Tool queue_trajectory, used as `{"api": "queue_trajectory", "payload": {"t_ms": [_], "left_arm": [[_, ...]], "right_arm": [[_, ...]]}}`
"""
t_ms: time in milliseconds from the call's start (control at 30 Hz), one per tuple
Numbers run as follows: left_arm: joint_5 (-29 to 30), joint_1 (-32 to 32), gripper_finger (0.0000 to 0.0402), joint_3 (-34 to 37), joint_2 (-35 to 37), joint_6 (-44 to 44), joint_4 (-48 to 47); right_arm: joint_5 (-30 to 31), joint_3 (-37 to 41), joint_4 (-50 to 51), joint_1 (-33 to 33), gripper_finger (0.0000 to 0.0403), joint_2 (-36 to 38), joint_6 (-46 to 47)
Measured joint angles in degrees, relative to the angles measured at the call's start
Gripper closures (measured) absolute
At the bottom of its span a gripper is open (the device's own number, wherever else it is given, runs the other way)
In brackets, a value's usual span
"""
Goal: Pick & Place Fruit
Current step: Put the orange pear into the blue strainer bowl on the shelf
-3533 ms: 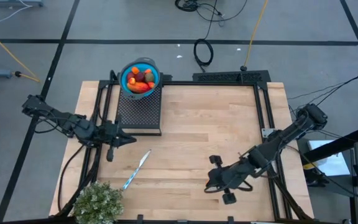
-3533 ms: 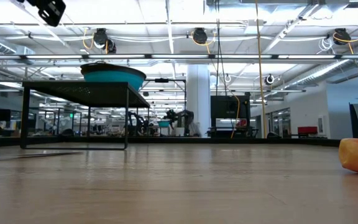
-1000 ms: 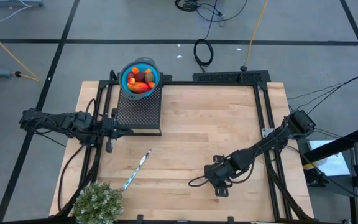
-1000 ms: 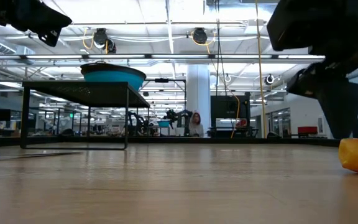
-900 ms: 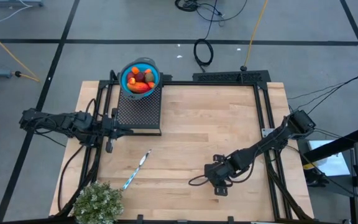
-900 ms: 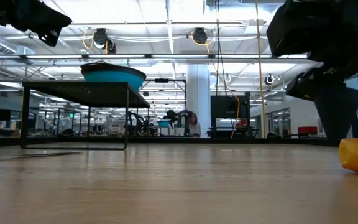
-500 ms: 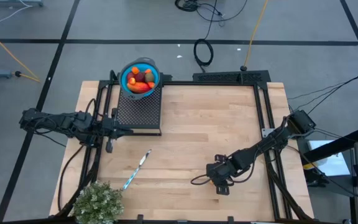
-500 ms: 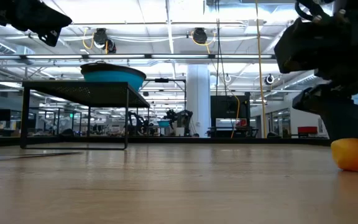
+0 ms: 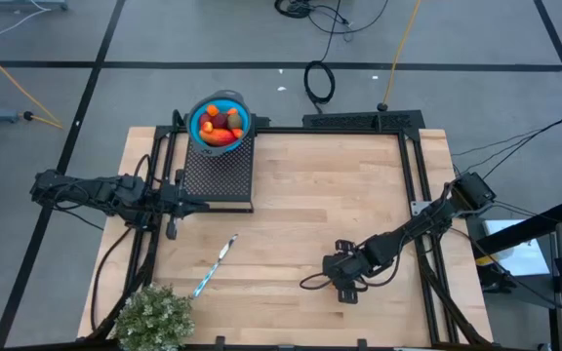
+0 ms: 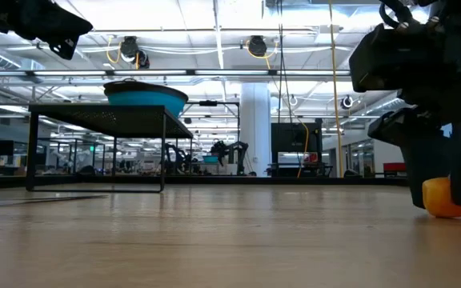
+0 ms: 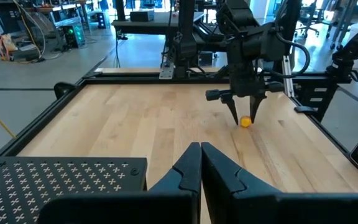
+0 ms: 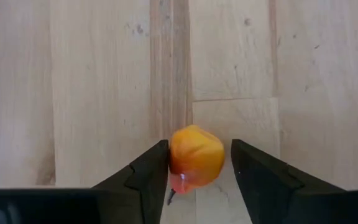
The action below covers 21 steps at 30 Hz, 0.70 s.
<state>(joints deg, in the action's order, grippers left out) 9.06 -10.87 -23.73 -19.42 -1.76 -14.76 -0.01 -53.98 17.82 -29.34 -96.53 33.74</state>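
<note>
Orange fruit in low view half hidden behind right hand.

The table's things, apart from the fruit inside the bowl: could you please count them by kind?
Loose fruit: 1
Knife: 1
Plant: 1
Bowl: 1
Rack: 1
Total: 5

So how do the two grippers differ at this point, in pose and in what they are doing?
The right gripper is down at the table, fingers open either side of a small orange fruit; one finger looks to touch it. The left gripper is shut on nothing, held above the table beside the perforated rack. Both are dark two-finger grippers.
</note>
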Motion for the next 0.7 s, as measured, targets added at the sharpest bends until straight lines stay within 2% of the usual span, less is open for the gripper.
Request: {"api": "queue_trajectory", "payload": {"t_ms": [367,567,700], "left_arm": [[0.02,0.00,0.0392,-0.02,0.00,0.02,0.02],[0.02,0.00,0.0392,-0.02,0.00,0.17,-0.03],[0.06,0.00,0.0392,-0.02,-0.01,0.45,-0.05]], "right_arm": [[-0.04,0.00,0.19,-0.01,0.0295,0.00,-0.57],[-0.04,0.00,-2.35,0.15,0.0295,2.66,-0.37],[-0.04,0.00,-8.36,0.56,0.0293,7.07,-0.40]]}}
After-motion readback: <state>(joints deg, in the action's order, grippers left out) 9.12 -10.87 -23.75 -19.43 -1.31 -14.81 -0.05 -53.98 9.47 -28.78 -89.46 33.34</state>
